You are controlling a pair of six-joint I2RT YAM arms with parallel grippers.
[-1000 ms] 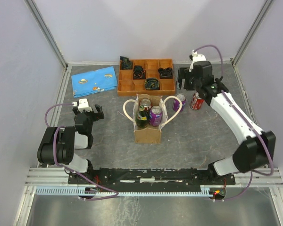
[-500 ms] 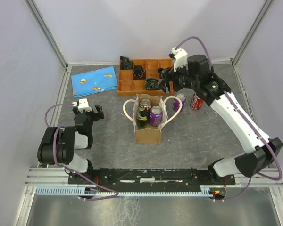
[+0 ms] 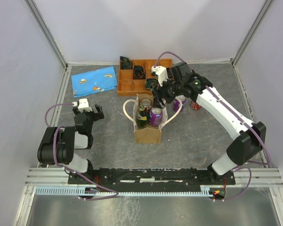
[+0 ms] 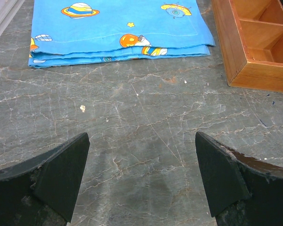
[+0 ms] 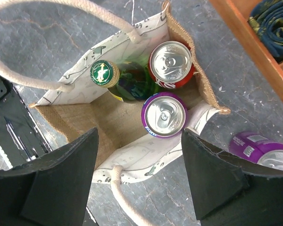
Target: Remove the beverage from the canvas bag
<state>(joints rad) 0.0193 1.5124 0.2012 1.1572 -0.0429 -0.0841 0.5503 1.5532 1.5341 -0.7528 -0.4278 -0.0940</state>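
Observation:
The tan canvas bag (image 3: 147, 134) with cream rope handles stands mid-table. It holds a purple can (image 3: 155, 115), a red can (image 3: 145, 103) and a green bottle (image 3: 141, 117). My right gripper (image 3: 162, 95) is open and empty, hovering above the bag's right rear edge. In the right wrist view the bag (image 5: 80, 117) lies below the open gripper (image 5: 139, 141), with the purple can (image 5: 164, 115), the red can (image 5: 170, 65) and the green bottle (image 5: 114, 79) upright inside. My left gripper (image 3: 87, 113) is open and empty at the left, low over bare table (image 4: 141, 160).
A second purple can (image 3: 180, 101) (image 5: 257, 148) and a red can (image 3: 196, 104) stand right of the bag. An orange-brown wooden tray (image 3: 125, 86) (image 4: 259, 70) with dark items is behind it. A blue patterned cloth (image 3: 94, 81) (image 4: 118, 23) lies at back left.
My right arm has swung left and forward, from above the loose cans at back right to above the bag. The left arm has not moved.

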